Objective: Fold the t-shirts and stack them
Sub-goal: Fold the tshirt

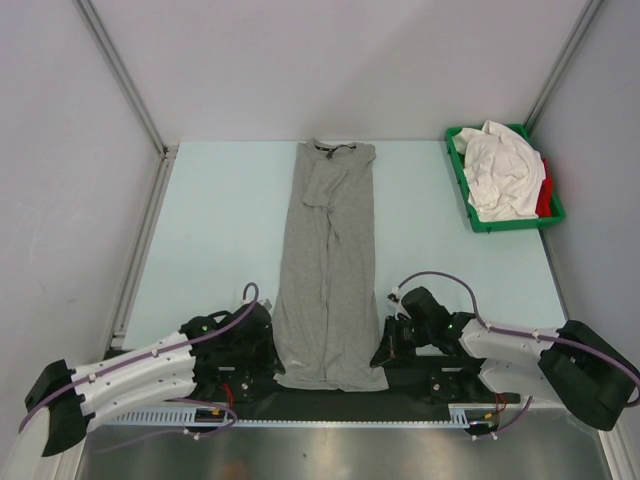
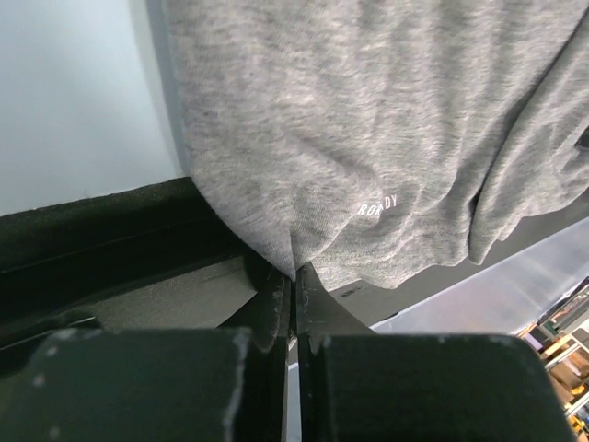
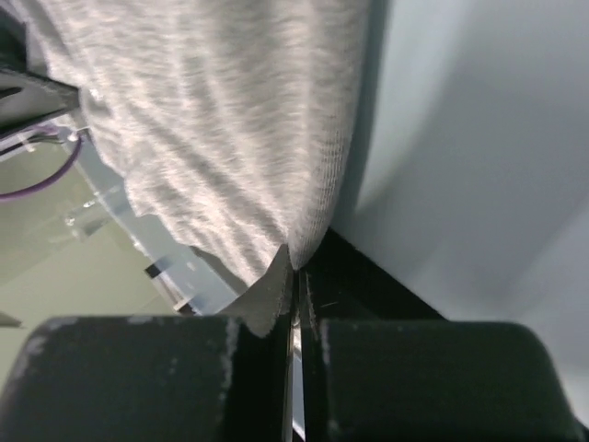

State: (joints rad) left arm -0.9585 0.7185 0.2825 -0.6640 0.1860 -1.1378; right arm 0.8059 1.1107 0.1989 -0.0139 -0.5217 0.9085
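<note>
A heather grey t-shirt (image 1: 328, 270) lies as a long narrow strip down the middle of the table, its neck label at the far end. My left gripper (image 1: 270, 358) is shut on the near left corner of its hem (image 2: 304, 249). My right gripper (image 1: 385, 352) is shut on the near right corner (image 3: 299, 241). Both corners sit low over the black strip at the near edge. White t-shirts (image 1: 500, 170) and a red one (image 1: 545, 195) are piled in the green tray (image 1: 465, 195) at the far right.
Metal frame posts stand at the far left and far right corners. A black strip (image 1: 330, 402) runs along the table's near edge between the arm bases. Pale table surface lies on both sides of the grey shirt.
</note>
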